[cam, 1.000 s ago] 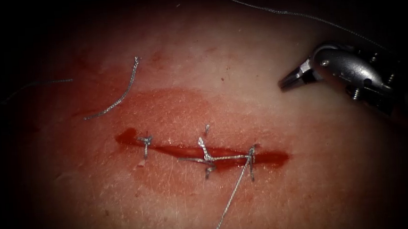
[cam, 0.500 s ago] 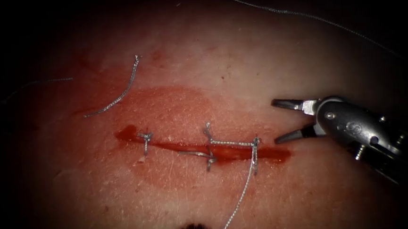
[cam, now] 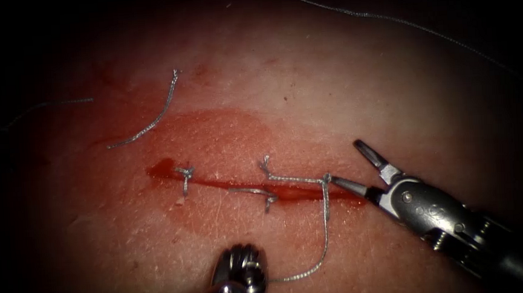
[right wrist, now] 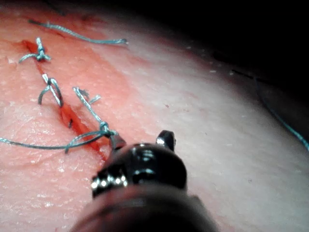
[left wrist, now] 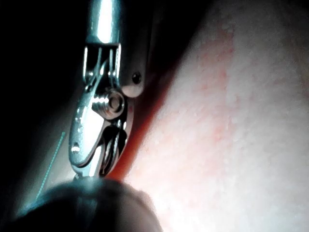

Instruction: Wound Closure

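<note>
Endoscope view: right tool [cam: 349,168] has been brought down, jaws spread, beside the rightmost knot [cam: 325,178] on the cut [cam: 288,193]. Thread [cam: 325,221] from that knot is held slack by left tool [cam: 245,280]; its jaws cannot be judged. Needle not located.

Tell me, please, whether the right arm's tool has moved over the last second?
Yes. The right tool has come down and leftward toward the cut; its jaws are open at the cut's right end, by the rightmost knot.
</note>
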### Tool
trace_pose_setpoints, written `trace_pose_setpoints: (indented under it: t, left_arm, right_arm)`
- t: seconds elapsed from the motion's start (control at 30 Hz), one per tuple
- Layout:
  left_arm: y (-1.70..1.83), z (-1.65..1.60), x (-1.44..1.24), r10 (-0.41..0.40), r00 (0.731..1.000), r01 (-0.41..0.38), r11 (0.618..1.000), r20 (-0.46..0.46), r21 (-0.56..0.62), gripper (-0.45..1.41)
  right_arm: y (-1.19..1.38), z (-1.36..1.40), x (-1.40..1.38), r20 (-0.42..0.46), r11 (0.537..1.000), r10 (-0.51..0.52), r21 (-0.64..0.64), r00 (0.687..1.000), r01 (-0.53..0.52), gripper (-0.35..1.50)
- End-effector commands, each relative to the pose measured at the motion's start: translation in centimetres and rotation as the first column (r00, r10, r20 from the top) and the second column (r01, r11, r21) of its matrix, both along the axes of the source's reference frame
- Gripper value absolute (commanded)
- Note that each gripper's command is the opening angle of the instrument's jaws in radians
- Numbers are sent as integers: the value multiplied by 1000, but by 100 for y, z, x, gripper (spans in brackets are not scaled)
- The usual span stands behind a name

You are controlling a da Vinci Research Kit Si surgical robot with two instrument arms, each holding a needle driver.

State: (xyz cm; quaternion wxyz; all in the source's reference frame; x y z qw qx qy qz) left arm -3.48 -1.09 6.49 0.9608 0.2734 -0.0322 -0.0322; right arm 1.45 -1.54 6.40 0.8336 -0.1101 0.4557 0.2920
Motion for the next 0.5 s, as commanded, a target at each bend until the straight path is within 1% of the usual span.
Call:
trace_pose_setpoints:
  t: [0.03,0.1,0.13,0.17,0.2,0.23,0.27,0.33,0.37,0.4,0.43,0.47,0.5]
  left_arm:
    - [10,-5,-7,-5,1000,5,1000,3,-6,-45]
    - [9,-5,-7,-5,1000,5,1000,3,-6,-45]
    - [8,-4,-7,-5,1000,5,1000,2,-7,-45]
    - [8,-4,-7,-6,1000,6,1000,2,-8,-45]
    - [7,-3,-7,-6,1000,6,1000,2,-8,-45]
    - [6,-2,-6,-6,1000,6,1000,2,-9,-45]
    - [6,-2,-6,-6,1000,6,1000,2,-9,-45]
    - [6,-2,-6,-6,1000,6,1000,2,-10,-45]
    - [6,-1,-7,-5,1000,5,1000,-1,-12,-45]
    - [6,-1,-7,-5,1000,5,1000,-1,-12,-45]
    - [6,-1,-7,-5,1000,5,1000,-1,-12,-45]
    - [6,-1,-7,-5,1000,5,1000,-1,-12,-45]
    - [6,-1,-7,-5,1000,5,1000,-1,-12,-45]
  right_arm:
    - [7,-10,16,-10,1000,3,13,1000,-3,49]
    - [6,-15,21,-8,1000,1,23,1000,-1,51]
    - [9,-24,24,6,1000,-5,7,1000,5,42]
    - [12,-29,24,10,1000,-2,-2,1000,2,41]
    - [15,-35,24,17,1000,0,-10,1000,1,34]
    - [22,-51,23,16,1000,5,-6,1000,-5,32]
    - [24,-57,23,22,1000,4,-7,1000,-3,29]
    - [26,-67,25,20,1000,-3,4,1000,2,12]
    - [26,-71,30,21,1000,-13,3,1000,13,4]
    - [25,-72,33,19,1000,-18,4,1000,18,2]
    - [23,-72,39,18,1000,-18,4,1000,18,-10]
    - [22,-70,43,16,1000,-20,4,1000,20,-6]
    - [22,-67,51,10,1000,-22,3,1000,22,-10]
